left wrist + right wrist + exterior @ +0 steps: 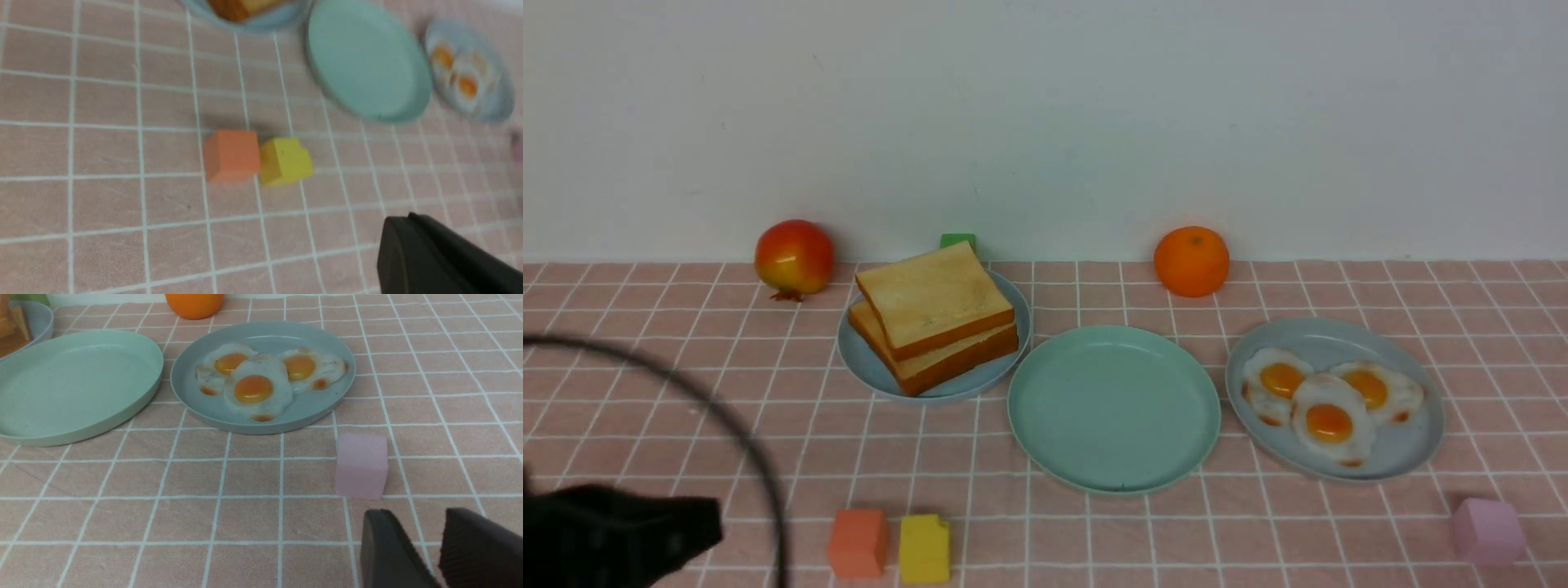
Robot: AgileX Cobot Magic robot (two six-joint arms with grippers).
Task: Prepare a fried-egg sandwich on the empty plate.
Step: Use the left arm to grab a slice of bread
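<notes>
Since the mint-green plate (pixel 1114 408) at frame centre is bare, nothing's built yet. I read the step in hand as first toast across.

Both toast slices (pixel 935 314) are stacked on the blue-grey toast plate (pixel 870 374) just left of centre. The top one is skewed over the lower, and the rim sits just beside the green plate's.

The left claw (pixel 645 531) is at lower left of the front view, closed on nothing. Its wrist cam shows it (pixel 412 237) as one dark wedge with no gap, so it must open before going in.

Suggest gripping the top slice only, across its crust edges. Lift clear before traversing or the lower slice may drag, then make the short hop right and set it flat mid-plate.

The right claw (pixel 425 526) isn't in the front view. Its wrist cam shows jaws parted and empty, low over the table (pixel 1339 539).

Three fried eggs (pixel 1331 400) overlap on the blue-grey egg plate (pixel 1409 445), right of centre. The nearest lies over the other two; take that one and watch for it pulling a neighbour along.

Clutter:
- orange cube (pixel 858 543) and yellow cube (pixel 924 548), side by side at the bottom edge, near the left claw's path. Go over them.
- pink cube (pixel 1489 531), lower right, between the right claw and the egg plate.
- red fruit (pixel 794 257), orange (pixel 1191 260) and green block (pixel 957 240) along the back wall, out of the way.
</notes>
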